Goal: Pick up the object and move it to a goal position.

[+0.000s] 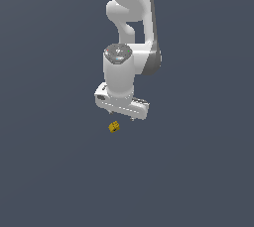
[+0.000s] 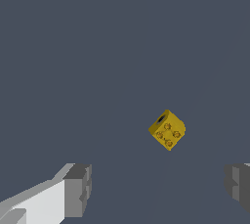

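The object is a tiny yellow-gold cube-like block point(image 1: 114, 127) with darker dots and one dark hole. It lies on the plain dark grey floor, just below and slightly toward the exterior view's left of my white gripper point(image 1: 122, 115). The gripper points down above it and is not touching it. In the wrist view the block point(image 2: 167, 130) lies ahead of the gripper point(image 2: 158, 189), between the lines of the two grey fingertips point(image 2: 78, 189), nearer the far one. The jaws stand wide apart and hold nothing.
The white arm point(image 1: 130, 18) rises from the gripper to the top of the exterior view. Around it is only the flat dark grey floor point(image 1: 49, 171). No goal marker shows.
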{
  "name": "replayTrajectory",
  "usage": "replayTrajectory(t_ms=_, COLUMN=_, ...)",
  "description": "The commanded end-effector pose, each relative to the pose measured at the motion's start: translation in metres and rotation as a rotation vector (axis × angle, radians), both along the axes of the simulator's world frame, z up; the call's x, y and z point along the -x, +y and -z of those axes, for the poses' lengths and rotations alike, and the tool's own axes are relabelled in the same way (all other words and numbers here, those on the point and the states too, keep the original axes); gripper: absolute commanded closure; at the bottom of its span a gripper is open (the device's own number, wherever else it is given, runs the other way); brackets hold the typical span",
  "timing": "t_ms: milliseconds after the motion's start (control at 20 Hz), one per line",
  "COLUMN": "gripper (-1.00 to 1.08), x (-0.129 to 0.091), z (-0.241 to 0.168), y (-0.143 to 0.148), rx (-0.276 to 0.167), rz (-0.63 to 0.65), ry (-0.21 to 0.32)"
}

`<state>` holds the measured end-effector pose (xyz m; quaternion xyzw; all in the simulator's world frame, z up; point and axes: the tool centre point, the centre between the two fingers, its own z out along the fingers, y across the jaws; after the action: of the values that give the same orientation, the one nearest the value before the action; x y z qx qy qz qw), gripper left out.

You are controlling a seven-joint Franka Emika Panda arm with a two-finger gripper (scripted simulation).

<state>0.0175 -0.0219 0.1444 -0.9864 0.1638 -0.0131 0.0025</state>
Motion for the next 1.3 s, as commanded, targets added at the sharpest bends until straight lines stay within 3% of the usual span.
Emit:
replayTrajectory(t_ms=0, gripper=-0.92, x=0.001, z=0.008, y=-0.004, rx=-0.004, rz=0.081, ry=0.004)
replayTrajectory(t_ms=750, gripper=-0.92, x=0.007, z=0.055, y=-0.031, rx=-0.013, rz=0.549, ry=0.022)
replayTrajectory(t_ms=1250, gripper=-0.92, x=0.010, z=0.070, y=-0.041, rx=-0.010, rz=0.714, ry=0.025)
